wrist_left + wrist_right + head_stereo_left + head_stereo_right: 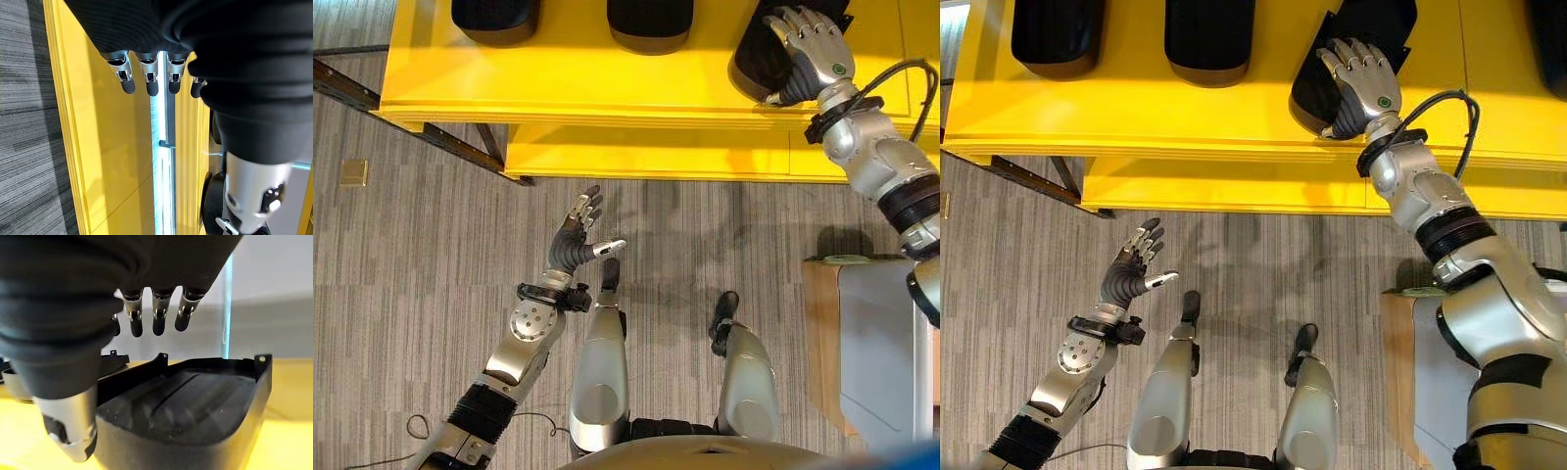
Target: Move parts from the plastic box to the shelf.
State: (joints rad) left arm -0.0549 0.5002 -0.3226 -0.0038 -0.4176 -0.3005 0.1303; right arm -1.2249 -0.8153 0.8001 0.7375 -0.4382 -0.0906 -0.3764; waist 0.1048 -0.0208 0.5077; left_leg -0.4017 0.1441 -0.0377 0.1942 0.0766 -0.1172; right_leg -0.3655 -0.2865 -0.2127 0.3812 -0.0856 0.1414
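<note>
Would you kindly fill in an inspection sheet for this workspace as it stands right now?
Surface: yellow shelf with a lower yellow ledge beneath it.
Job's things: four black parts on the shelf, left part, middle part, right part under the right hand and turned askew, one more farther right.
Box: grey plastic box on the robot's right, resting on a wooden stand; contents cannot be seen.
Clutter: small tan square on the floor.
Hands: right hand above the right part, fingers straight, no grip seen; left hand open over the carpet, holding nothing.
Cables: black cable looped at the right wrist and forearm; thin dark wires on the carpet near the left arm.
Surroundings: dark metal shelf frame at left.
</note>
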